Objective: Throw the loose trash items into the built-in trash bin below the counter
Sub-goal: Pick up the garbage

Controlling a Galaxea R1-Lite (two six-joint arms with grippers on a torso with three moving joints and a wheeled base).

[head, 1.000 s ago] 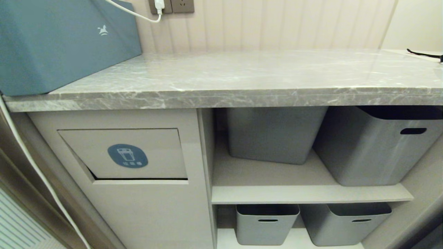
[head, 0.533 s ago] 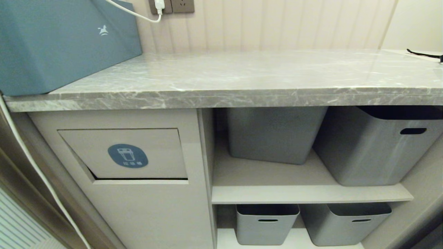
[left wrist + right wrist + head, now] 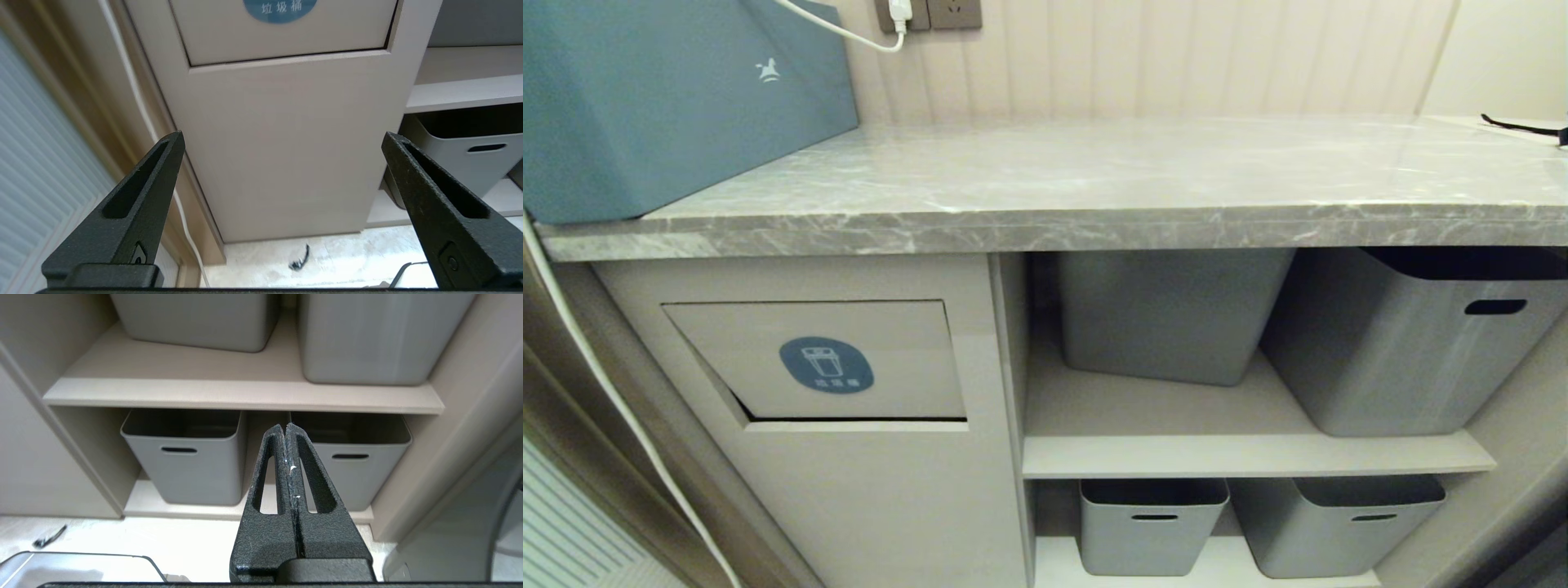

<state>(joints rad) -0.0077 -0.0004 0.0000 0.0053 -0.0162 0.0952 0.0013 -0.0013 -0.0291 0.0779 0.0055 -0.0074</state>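
Note:
The grey marble counter (image 3: 1094, 180) runs across the head view with no loose trash items on it; only a small black scrap shows on the floor in the wrist views. Below its left part is the built-in trash bin (image 3: 825, 363), its beige flap with the blue sticker nearly flush with the panel. Neither arm shows in the head view. In the left wrist view my left gripper (image 3: 282, 133) is open and empty, low in front of the cabinet panel under the flap (image 3: 286, 32). My right gripper (image 3: 284, 425) is shut with nothing in it, facing the lower shelf.
A large grey-blue box (image 3: 670, 106) stands on the counter's left end. A white cable (image 3: 605, 392) hangs down beside the cabinet. Grey tubs (image 3: 1168, 318) fill the shelves on the right, with more on the lowest shelf (image 3: 1152, 527). A small black scrap (image 3: 300, 261) lies on the floor.
The whole head picture has shifted up very slightly. Nothing in the scene itself has moved.

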